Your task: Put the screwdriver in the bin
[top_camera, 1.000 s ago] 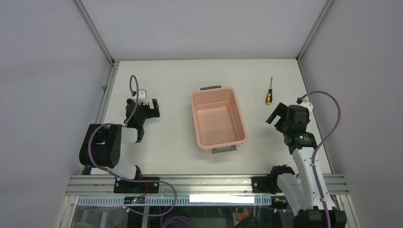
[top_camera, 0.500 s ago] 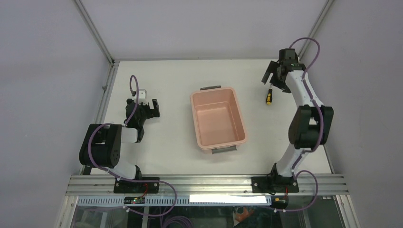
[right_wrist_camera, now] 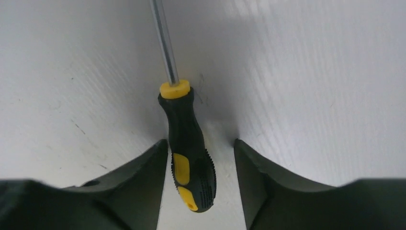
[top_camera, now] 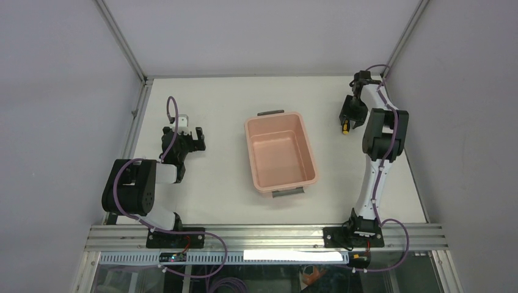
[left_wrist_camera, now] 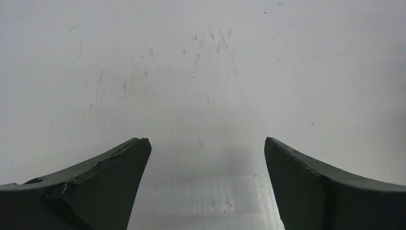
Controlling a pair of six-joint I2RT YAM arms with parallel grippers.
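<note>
The screwdriver [right_wrist_camera: 189,143] lies flat on the white table at the far right, its shaft pointing away from me. Only its yellow handle end [top_camera: 346,129] shows in the top view. My right gripper [right_wrist_camera: 201,142] is down over it and open, with a jaw on each side of the handle. The left jaw is almost against the handle and a gap remains on the right. The salmon-pink bin [top_camera: 313,155] sits empty at mid-table, left of the screwdriver. My left gripper [top_camera: 190,135] rests open over bare table [left_wrist_camera: 206,143] at the far left.
The table's right edge and a grey enclosure wall [top_camera: 452,122] run close beside the right arm. Metal frame posts [top_camera: 403,36] rise at the back corners. Purple cables loop off both arms.
My right arm stretched from the near right to the far right and came down over the screwdriver. Its jaws have narrowed around the handle. The left arm has not moved.
</note>
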